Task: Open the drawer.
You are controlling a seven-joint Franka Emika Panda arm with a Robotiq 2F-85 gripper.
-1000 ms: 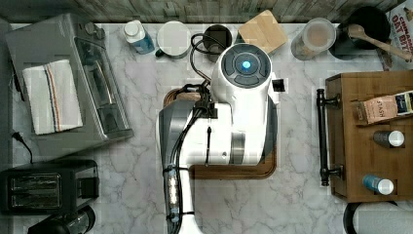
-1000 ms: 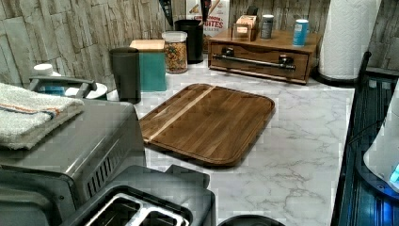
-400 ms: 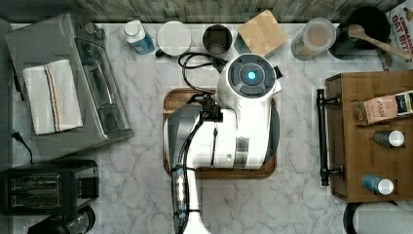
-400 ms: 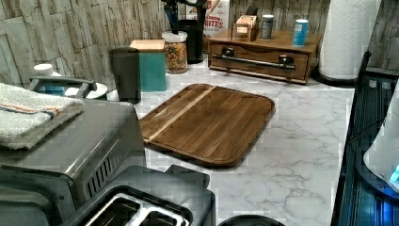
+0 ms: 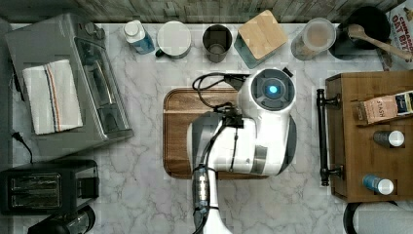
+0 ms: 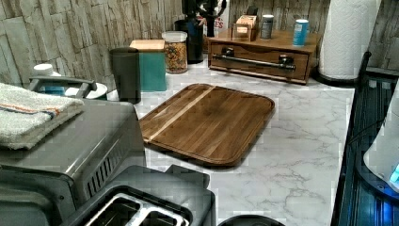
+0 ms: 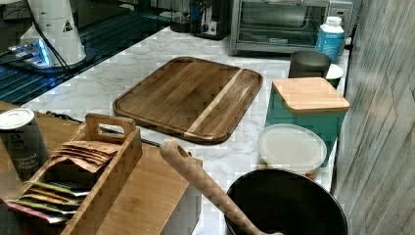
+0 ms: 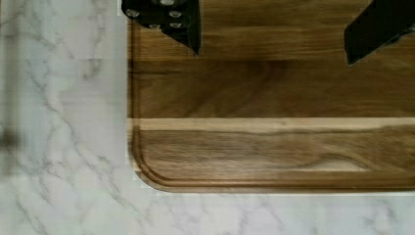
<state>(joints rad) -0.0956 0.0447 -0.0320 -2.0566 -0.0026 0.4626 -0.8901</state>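
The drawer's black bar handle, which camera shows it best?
The left view: the handle faces the camera across the drawer front. The top view shows it edge-on from above. In the right view it's barely glimpsed.

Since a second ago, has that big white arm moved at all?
Yes. In the top view the arm has shifted toward the top view's right, across the tray, nearer the drawer's handle.

The drawer [image 6: 258,56] before me is a wide brown wooden one, set in a small wooden cabinet that stands at the tabletop's edge on the top view's right. A long black metal bar handle [image 5: 322,137] runs across its front on two posts. I find the drawer shut, its front flush with the cabinet. It faces the tabletop's middle.
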